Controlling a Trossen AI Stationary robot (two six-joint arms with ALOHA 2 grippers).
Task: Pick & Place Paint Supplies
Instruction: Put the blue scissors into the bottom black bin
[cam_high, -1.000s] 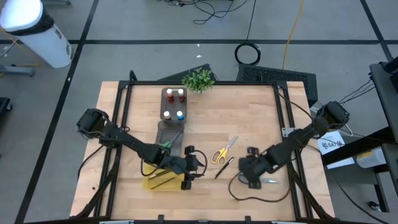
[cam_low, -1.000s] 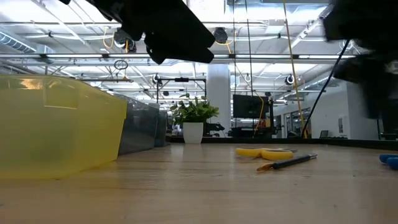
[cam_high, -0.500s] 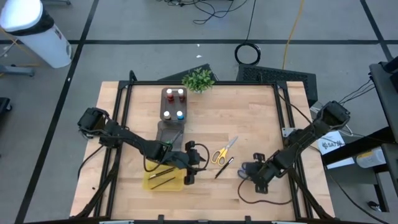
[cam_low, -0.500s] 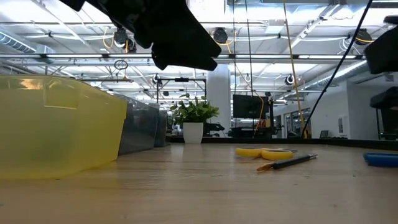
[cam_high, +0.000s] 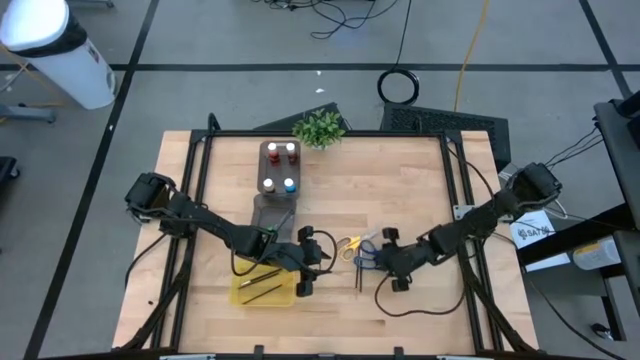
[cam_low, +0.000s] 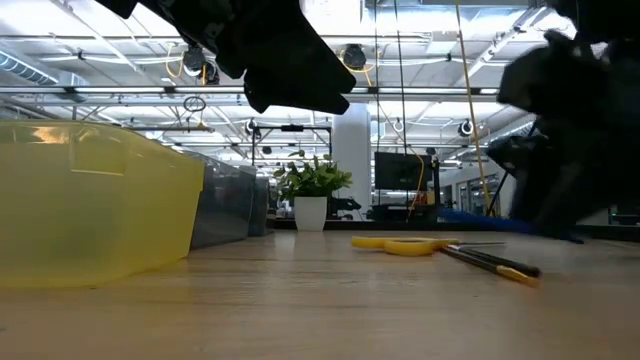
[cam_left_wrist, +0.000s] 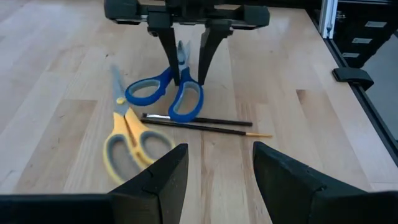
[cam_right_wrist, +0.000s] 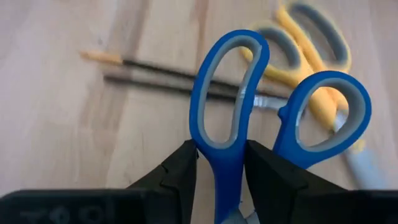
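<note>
Blue-handled scissors are pinched by the right gripper; the left gripper hangs half-open, empty. Yellow scissors and brushes remain untidied.

A yellow rectangular tray lies on the wooden table just beside the left claw, on the side away from the right claw. Beyond that left claw stands a long dark grey organiser tray. Farther off, at the table's far edge, sits a small green potted plant.
</note>
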